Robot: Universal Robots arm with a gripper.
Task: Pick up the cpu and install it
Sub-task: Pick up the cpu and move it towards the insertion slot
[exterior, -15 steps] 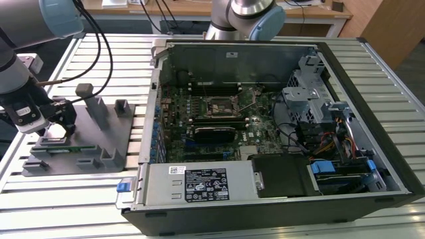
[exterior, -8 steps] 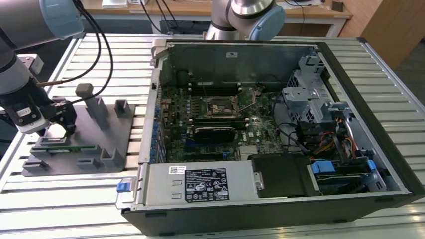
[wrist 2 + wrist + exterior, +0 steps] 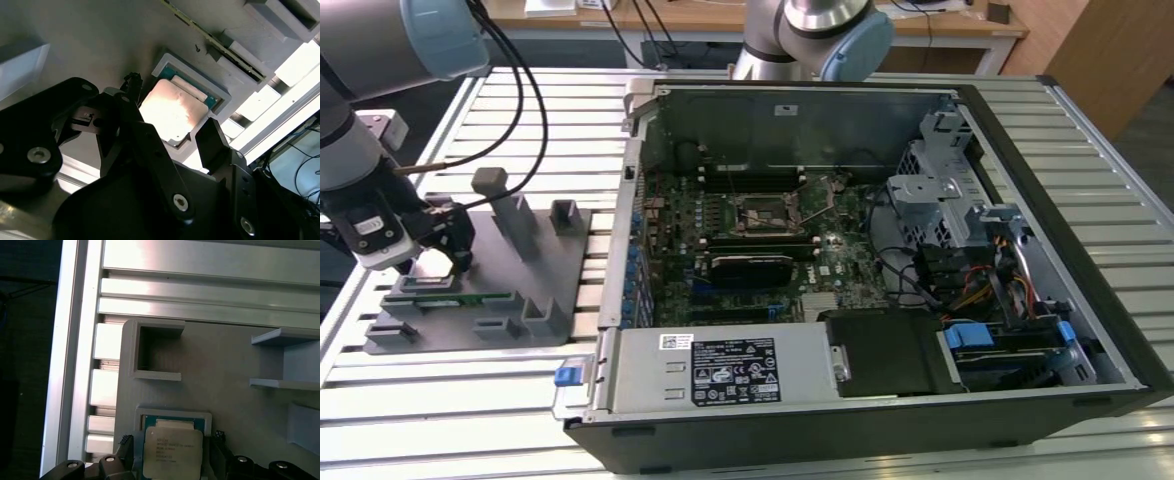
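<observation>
The gripper hangs low over a grey fixture plate at the exterior view's left, its body and the arm's wrist standing in front of the spot beneath it. In both wrist views its black fingers are spread, one on each side of the cpu. They straddle it rather than pinch it, and nothing is held. The cpu lies flat, metal top up, in a shallow grey pocket of the plate, with a thin green edge showing inside the rim.

The first wrist view looks straight down, so the fingers appear just outside the pocket's walls, with a gap between them and the chip. The second wrist view looks along the fingers from behind, where glare whitens the cpu's top. The exterior view takes in the wider scene: the slatted aluminium bench, and the open computer case close beside the plate, with the dark socket on its board.

On the plate near the gripper a green memory stick rests in a slot, and grey upright holders stand around it. Black cables droop from the arm above.
</observation>
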